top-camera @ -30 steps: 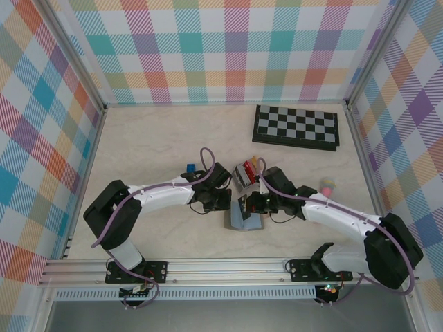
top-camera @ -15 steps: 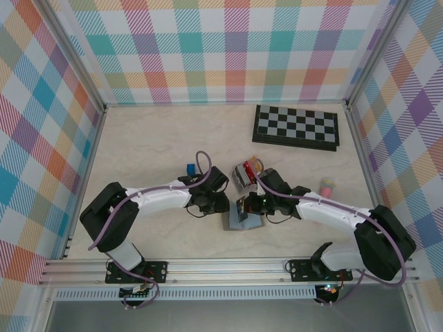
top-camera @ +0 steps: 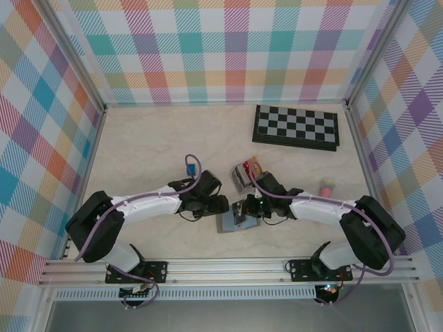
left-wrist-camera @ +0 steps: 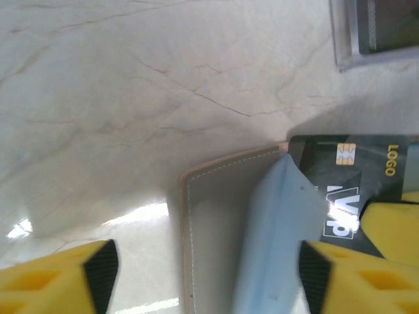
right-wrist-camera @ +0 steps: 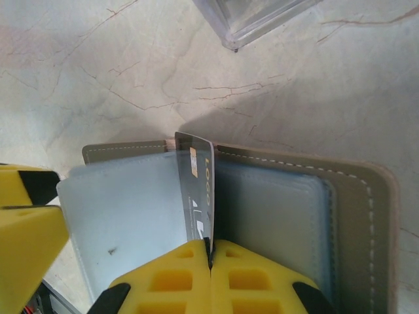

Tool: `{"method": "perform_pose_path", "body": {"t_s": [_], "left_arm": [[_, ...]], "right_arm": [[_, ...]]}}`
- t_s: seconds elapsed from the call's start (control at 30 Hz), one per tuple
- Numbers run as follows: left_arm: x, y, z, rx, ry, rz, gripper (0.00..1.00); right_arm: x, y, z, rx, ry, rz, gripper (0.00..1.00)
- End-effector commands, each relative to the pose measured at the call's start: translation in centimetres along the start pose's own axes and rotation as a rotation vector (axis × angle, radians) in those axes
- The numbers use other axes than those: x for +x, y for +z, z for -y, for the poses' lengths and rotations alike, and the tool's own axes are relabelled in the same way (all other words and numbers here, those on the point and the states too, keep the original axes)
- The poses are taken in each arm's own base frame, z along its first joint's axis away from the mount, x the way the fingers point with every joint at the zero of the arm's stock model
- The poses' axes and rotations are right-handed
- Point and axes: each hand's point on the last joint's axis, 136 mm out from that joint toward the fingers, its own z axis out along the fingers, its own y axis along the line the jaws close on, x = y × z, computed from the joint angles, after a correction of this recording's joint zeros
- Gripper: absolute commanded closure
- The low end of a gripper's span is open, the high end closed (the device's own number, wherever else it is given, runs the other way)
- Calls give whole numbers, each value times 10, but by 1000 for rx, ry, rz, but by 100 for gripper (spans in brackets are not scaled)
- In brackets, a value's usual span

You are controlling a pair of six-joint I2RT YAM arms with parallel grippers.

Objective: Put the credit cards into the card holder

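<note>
Pinching black card point(right-wrist-camera: 196, 190) edge-up, right gripper point(right-wrist-camera: 209, 252) pressed tight on it; card stands between blue sleeves point(right-wrist-camera: 124, 209) of open grey card holder point(right-wrist-camera: 357, 196); left gripper point(left-wrist-camera: 206, 268) spread wide, holder corner in its gap. Holder flat on marble table point(left-wrist-camera: 131, 78), between arms.

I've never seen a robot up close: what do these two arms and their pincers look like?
The left arm and right arm each have smooth white tubular links between bulky black joints, on black bases. A purple cable loops along each. The fingers are blocky bright yellow with moulded cut-outs and black tips.
</note>
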Motion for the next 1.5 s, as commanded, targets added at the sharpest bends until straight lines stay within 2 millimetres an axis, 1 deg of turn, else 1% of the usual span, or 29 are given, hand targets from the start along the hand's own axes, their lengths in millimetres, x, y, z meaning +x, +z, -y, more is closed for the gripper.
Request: {"method": "perform_pose_path", "body": {"t_s": [0.0, 0.07, 0.1, 0.13, 0.17, 0.2, 0.23, 0.37, 0.5, 0.6, 0.67, 0.77, 0.83, 0.97, 1.23, 1.33, 1.47], "left_arm": [[-4, -10, -17, -18, -84, 57, 17], [-6, -14, -13, 16, -88, 76, 12], [-7, -15, -8, 41, -80, 78, 12], [-6, -15, -2, 69, -66, 73, 12], [-4, -13, -1, 78, -58, 57, 13], [-8, -12, 10, 121, -41, 61, 14], [-6, -9, 15, 136, -29, 46, 16], [-2, 6, 24, 150, 3, -14, 31], [2, 19, 22, 109, 26, -59, 56], [3, 23, 22, 103, 36, -72, 68], [5, 27, 18, 86, 44, -82, 75], [7, 33, 14, 56, 63, -102, 82], [8, 36, 13, 50, 68, -112, 84], [8, 41, 10, 31, 73, -119, 85], [12, 46, 6, 18, 70, -136, 87], [11, 46, 7, 19, 68, -133, 89], [10, 46, 7, 15, 61, -127, 90]], "right_arm": [[10, 6, 17, 62, 26, -22, 97], [9, 6, 17, 64, 27, -20, 97], [9, 5, 17, 63, 28, -19, 97], [10, 5, 17, 63, 27, -18, 97], [9, 4, 17, 63, 29, -13, 97], [9, 3, 17, 65, 28, -13, 97], [8, 3, 16, 61, 28, -9, 96], [7, 0, 14, 51, 29, 3, 96], [5, -3, 12, 49, 27, 12, 96], [5, -6, 11, 48, 25, 19, 96], [4, -10, 13, 54, 20, 32, 96], [2, -17, 16, 52, 19, 54, 95], [1, -20, 15, 38, 13, 68, 95], [5, -21, 22, 34, 20, 69, 95], [17, -10, 33, 14, 61, 49, 95], [21, -5, 30, -27, 71, 38, 95], [20, -7, 16, -98, 39, 40, 95]]}}
